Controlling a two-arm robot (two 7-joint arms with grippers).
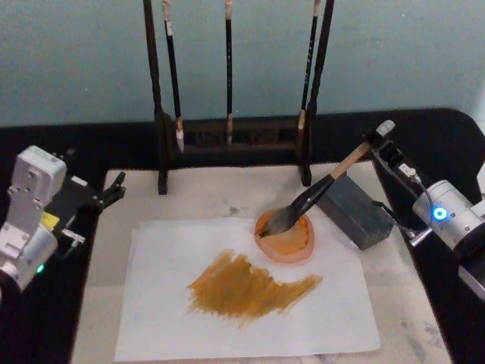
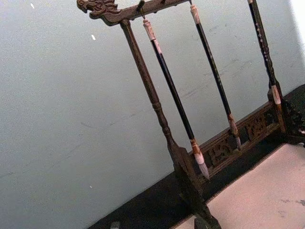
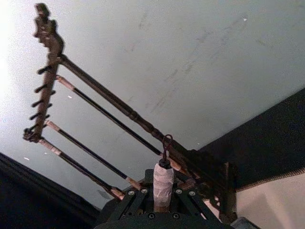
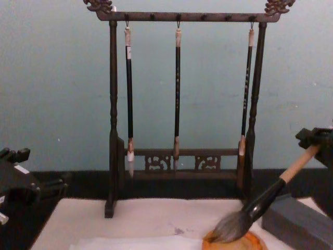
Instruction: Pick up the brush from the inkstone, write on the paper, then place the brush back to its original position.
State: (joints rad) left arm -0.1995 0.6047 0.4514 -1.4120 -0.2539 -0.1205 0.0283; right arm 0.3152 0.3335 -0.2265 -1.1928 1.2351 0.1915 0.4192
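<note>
The right gripper [image 1: 377, 142] is pinching the top end of the brush [image 1: 318, 193], whose bristles are lying in the orange dish [image 1: 299, 249] at the far edge of the paper [image 1: 174, 318], so a crooked release is risking the handle rolling off the grey block [image 1: 364, 216], while the left gripper [image 1: 115, 189] is idling at the left, fingers wide.
</note>
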